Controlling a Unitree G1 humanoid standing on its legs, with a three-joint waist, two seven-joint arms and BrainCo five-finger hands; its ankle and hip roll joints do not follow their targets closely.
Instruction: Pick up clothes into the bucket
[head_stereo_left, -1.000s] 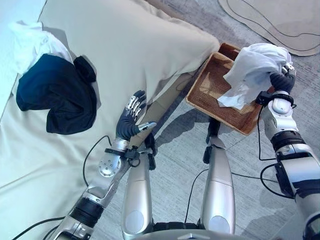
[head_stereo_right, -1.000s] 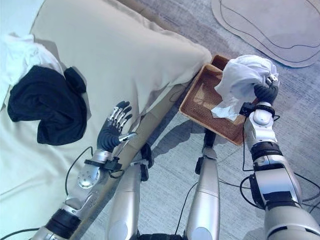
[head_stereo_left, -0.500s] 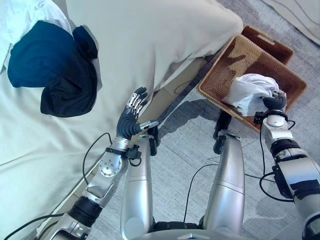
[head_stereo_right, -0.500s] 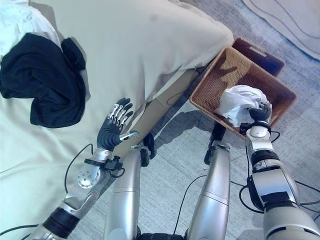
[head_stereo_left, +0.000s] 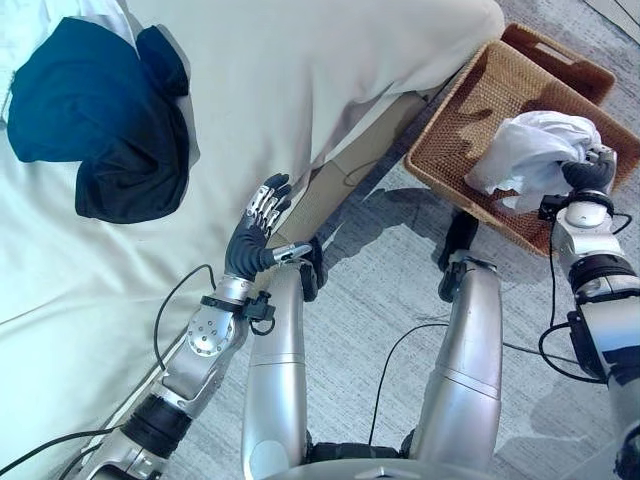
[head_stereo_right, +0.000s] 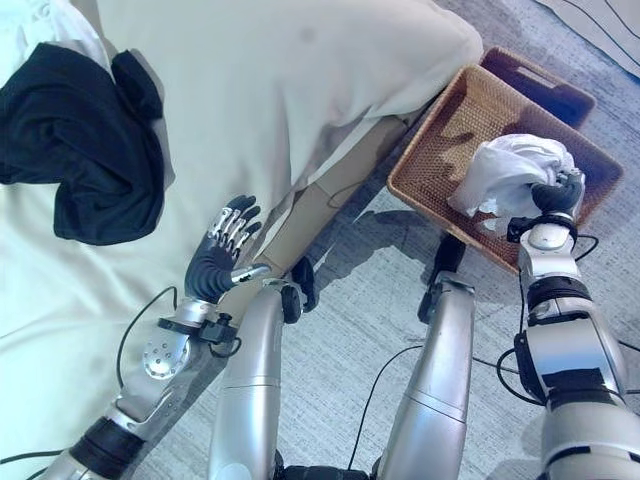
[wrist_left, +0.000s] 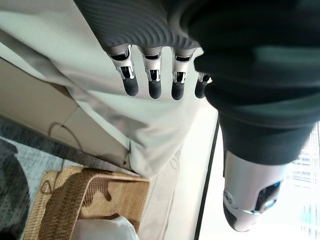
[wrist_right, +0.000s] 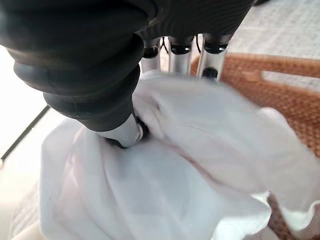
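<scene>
My right hand (head_stereo_left: 588, 172) is shut on a crumpled white cloth (head_stereo_left: 530, 155) and holds it just over the inside of the brown wicker basket (head_stereo_left: 455, 120) on the floor. In the right wrist view the fingers and thumb dig into the white cloth (wrist_right: 165, 190). A dark garment (head_stereo_left: 100, 110) lies bunched on the bed at the upper left, with a white garment (head_stereo_right: 45, 25) showing behind it. My left hand (head_stereo_left: 255, 235) hangs open at the bed's edge, fingers (wrist_left: 152, 80) straight, holding nothing.
A beige bedcover (head_stereo_left: 330, 70) covers the bed between the dark garment and the basket. The basket (wrist_left: 90, 200) stands against the bed's corner on grey carpet (head_stereo_left: 380, 300). A darker tray (head_stereo_left: 560, 55) sits behind it.
The camera has shifted. My right hand has brought the white cloth down from high above the basket to just over its inside. The left hand has kept its pose.
</scene>
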